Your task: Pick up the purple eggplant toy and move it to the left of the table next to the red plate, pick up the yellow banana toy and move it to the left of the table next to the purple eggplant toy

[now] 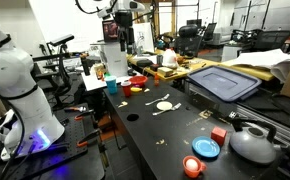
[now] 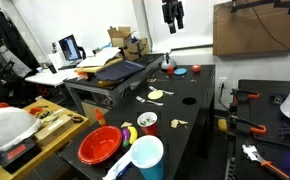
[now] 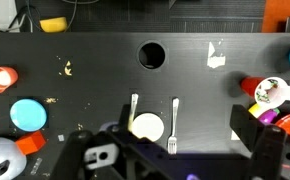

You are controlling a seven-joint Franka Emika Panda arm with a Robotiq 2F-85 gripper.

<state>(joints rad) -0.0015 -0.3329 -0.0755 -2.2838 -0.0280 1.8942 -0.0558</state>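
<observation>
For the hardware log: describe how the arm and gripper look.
In an exterior view the gripper is black and blocky. The wrist view shows its dark body with a small white marking and thick black fingers. The arm above it looks white with dark sections. Black cables can be made out.

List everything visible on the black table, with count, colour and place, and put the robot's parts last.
table: 1, black, long, round hole mid-top
red plate: 1, red, table end
yellow banana toy: 1, yellow, beside red plate
purple eggplant toy: 1, purple, by banana, barely visible
cup: 1, light blue, by red plate
cup: 1, red, near banana
disc: 1, pale, mid-table
forks: 2, pale, flanking disc
blue plate: 1, blue, opposite end
orange-red cup: 1, beside blue plate
red cube: 1, near blue plate
kettle: 1, grey, table corner
gripper: 1, dark, open, high above table
</observation>
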